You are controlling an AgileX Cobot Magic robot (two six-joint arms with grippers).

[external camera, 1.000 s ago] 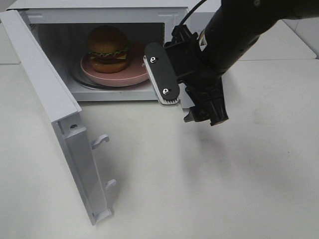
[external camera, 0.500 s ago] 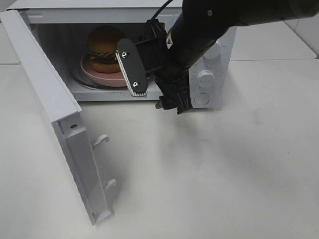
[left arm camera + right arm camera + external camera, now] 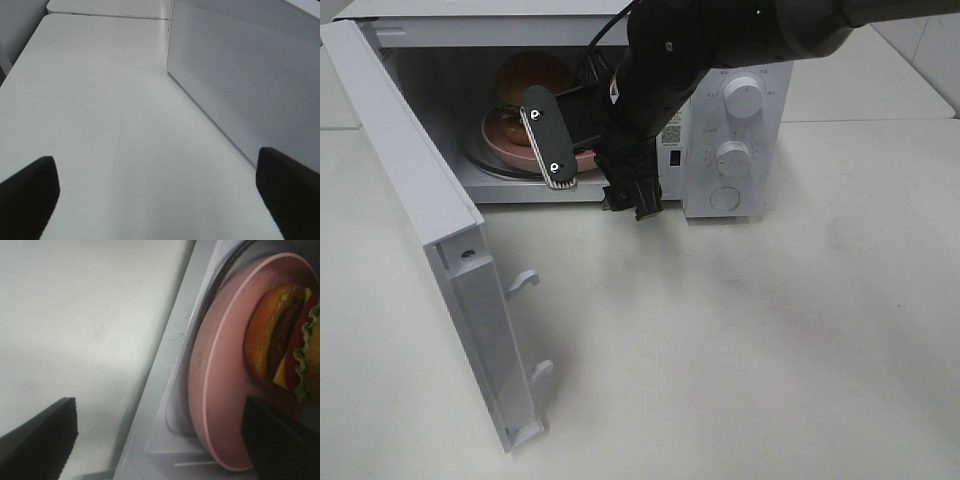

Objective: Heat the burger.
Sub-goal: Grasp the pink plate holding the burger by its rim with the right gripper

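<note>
The burger (image 3: pixel 528 74) sits on a pink plate (image 3: pixel 496 139) inside the open microwave (image 3: pixel 766 55). My right gripper (image 3: pixel 590 176) hangs open just in front of the cavity, reaching in from the right. Its light-padded finger (image 3: pixel 548 150) covers part of the plate and burger. In the right wrist view the burger (image 3: pixel 280 340) lies on the plate (image 3: pixel 220 375), and the right gripper (image 3: pixel 160 440) is spread wide at the plate's near rim, holding nothing. My left gripper (image 3: pixel 160 200) is open over bare table beside the door's outer face (image 3: pixel 250 85).
The microwave door (image 3: pixel 415 205) is swung wide open toward the front left, with latch hooks (image 3: pixel 523 283) sticking out. Two knobs (image 3: pixel 745 97) and a button are on the panel at the right. White tabletop (image 3: pixel 740 340) spreads in front.
My right arm has swung left across the microwave's front, from by the control panel to in front of the cavity and plate. Its jaws stay open. The burger and door have not moved.
</note>
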